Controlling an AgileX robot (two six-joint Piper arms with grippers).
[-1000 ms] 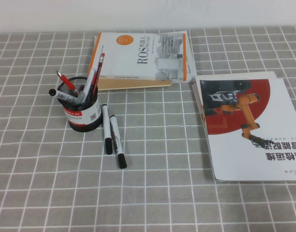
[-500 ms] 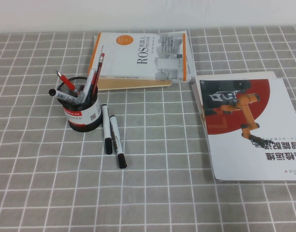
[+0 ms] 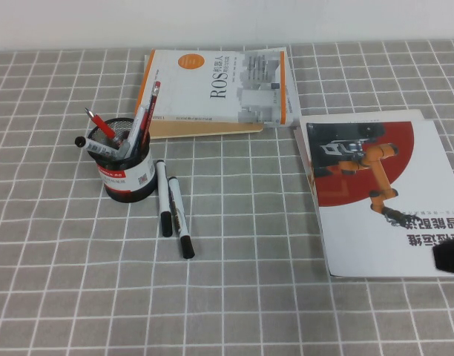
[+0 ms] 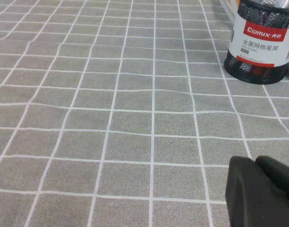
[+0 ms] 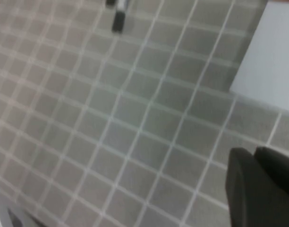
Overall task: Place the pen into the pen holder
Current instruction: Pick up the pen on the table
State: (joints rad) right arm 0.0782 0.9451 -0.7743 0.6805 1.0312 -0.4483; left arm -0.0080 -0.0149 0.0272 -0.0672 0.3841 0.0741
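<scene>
Two pens (image 3: pixel 176 216) lie just beside the holder (image 3: pixel 127 176), a book (image 3: pixel 216 92) behind it. The right gripper (image 3: pixel 449 258) is over the magazine (image 3: pixel 379 194), well apart; the left gripper (image 4: pixel 260 191) hangs well in front of the holder. Neither's opening can be told.

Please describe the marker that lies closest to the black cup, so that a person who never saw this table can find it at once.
Find the black mesh pen holder on the left of the grey checked cloth. Two white markers lie side by side just right of it; the pen is the one nearer the cup. Its black cap ends higher up than its neighbour's. The right gripper shows at the right edge; the left gripper only in its wrist view.
</scene>
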